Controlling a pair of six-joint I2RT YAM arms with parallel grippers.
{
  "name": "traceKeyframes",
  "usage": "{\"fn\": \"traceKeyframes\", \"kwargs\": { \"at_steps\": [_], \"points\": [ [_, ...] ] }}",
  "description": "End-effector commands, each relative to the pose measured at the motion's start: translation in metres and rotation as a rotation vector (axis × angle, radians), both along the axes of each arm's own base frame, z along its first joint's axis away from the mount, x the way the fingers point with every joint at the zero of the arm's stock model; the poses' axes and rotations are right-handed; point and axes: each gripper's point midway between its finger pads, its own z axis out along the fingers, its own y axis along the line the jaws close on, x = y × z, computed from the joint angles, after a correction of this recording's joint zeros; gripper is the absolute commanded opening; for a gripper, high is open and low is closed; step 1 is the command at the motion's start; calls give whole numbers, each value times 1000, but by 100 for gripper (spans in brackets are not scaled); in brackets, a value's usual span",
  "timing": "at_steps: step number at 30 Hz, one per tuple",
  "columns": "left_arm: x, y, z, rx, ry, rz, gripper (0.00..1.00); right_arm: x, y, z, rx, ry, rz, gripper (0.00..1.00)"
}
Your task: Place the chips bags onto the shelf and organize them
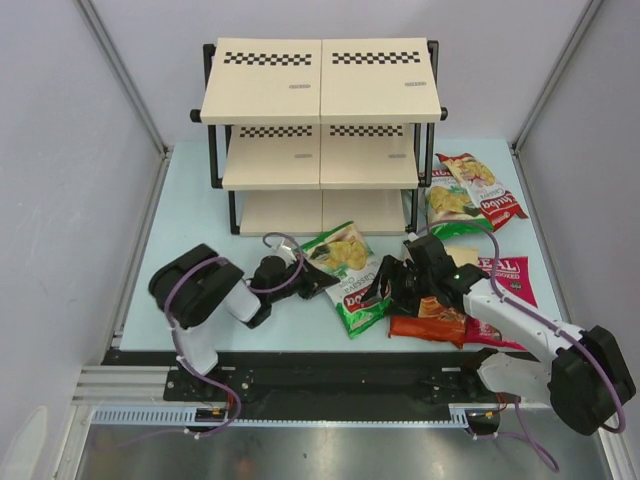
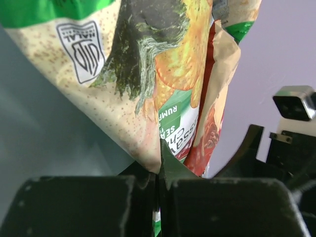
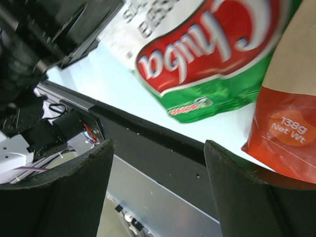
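A green-and-white Chuba chips bag point(image 1: 350, 272) lies in the middle of the table, in front of the shelf point(image 1: 320, 110). My left gripper point(image 1: 316, 276) is shut on its left edge. In the left wrist view the bag point(image 2: 148, 74) rises from the shut gripper point(image 2: 160, 173). My right gripper point(image 1: 395, 290) is open just right of this bag and holds nothing. Seen from the right wrist, the gripper point(image 3: 158, 168) is over the table's near edge, with the Chuba bag point(image 3: 207, 54) and the orange bag point(image 3: 291, 123) beyond it. The orange bag point(image 1: 430, 322) sits under the right arm.
A magenta bag point(image 1: 508, 283) lies right of the orange one. A second Chuba bag point(image 1: 448, 203) and a red-and-white bag point(image 1: 488, 188) lie at the back right beside the shelf. A black rail point(image 1: 330, 365) runs along the near table edge. All three shelf boards are bare.
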Motion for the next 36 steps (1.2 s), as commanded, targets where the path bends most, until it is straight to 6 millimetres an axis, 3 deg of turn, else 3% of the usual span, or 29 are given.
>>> {"fn": "traceKeyframes", "kwargs": {
  "at_steps": [1, 2, 3, 4, 5, 6, 9, 13, 27, 33, 36],
  "points": [
    [-2, 37, 20, 11, -14, 119, 0, 4, 14, 1, 52, 19, 17, 79],
    [-7, 45, 13, 43, 22, 135, 0, 5, 19, 2, 70, 16, 26, 79],
    [-4, 51, 26, 43, -7, 170, 0, 4, 22, 1, 75, 25, 31, 79],
    [-5, 58, 26, 74, -16, 186, 0, 4, 24, -5, 69, 43, 35, 79],
    [-14, 69, 7, 160, 49, 202, 0, 2, 30, -5, 78, 48, 44, 79],
    [-8, 79, 18, 184, 4, 250, 0, 2, 32, -8, 78, 55, 46, 79],
    [-14, 96, 8, 276, 27, 288, 0, -2, 45, -17, 89, 90, 77, 81],
    [-21, 99, 4, 319, 47, 262, 0, 3, 62, -26, 121, 108, 75, 81],
    [-40, 109, -13, 385, 116, 229, 0, 18, 89, -71, 109, 151, 4, 79],
    [-46, 112, -13, 390, 127, 229, 0, 25, 102, -76, 131, 146, -50, 71],
    [-48, 113, -13, 401, 131, 222, 0, 27, 105, -80, 126, 147, -61, 60]
  ]
}}
